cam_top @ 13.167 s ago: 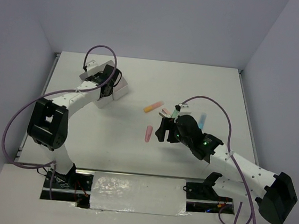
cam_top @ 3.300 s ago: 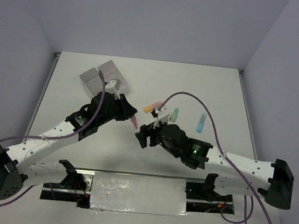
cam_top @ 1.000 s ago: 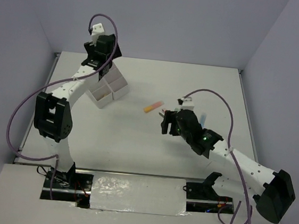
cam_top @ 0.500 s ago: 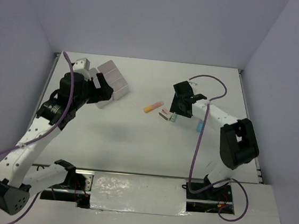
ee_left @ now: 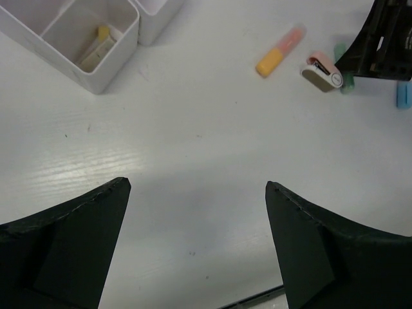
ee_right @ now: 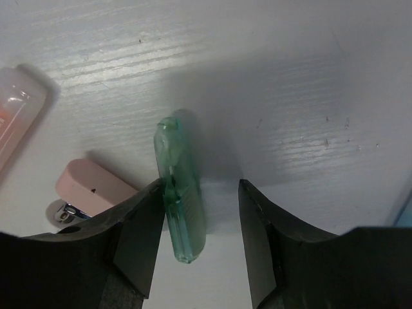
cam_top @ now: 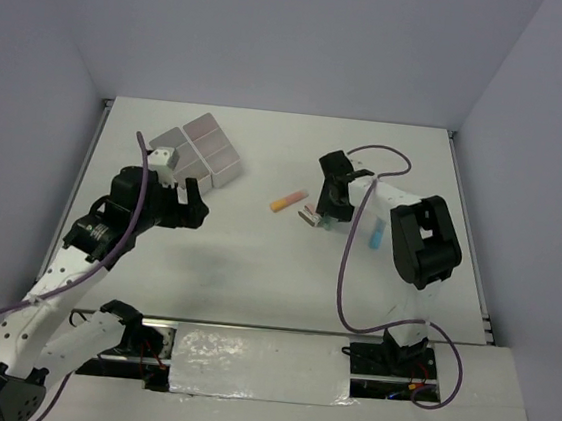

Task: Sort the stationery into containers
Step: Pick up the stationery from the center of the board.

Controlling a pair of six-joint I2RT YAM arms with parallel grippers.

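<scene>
The green marker (ee_right: 181, 193) lies on the table between my right gripper's (ee_right: 200, 185) fingers. The left finger (ee_right: 138, 238) touches it and the right finger stands apart, so the jaws are open around it. From above, this gripper (cam_top: 333, 204) covers the marker. An orange marker (cam_top: 288, 200) and a light blue marker (cam_top: 372, 232) lie on either side. The white containers (cam_top: 227, 170) sit at the far left, with a small yellow item (ee_left: 98, 42) in one compartment. My left gripper (cam_top: 187, 207) hovers wide open and empty in front of the containers.
A small pink and tan item (ee_right: 93, 187) lies just left of the green marker, close to my right gripper's left finger. From the left wrist I see the containers (ee_left: 122, 61), the orange marker (ee_left: 279, 51) and the pink item (ee_left: 324, 71). Walls close the table's sides.
My left arm has drawn back from above the containers toward the table's near left. My right gripper has moved onto the green marker and its jaws have narrowed around it.
</scene>
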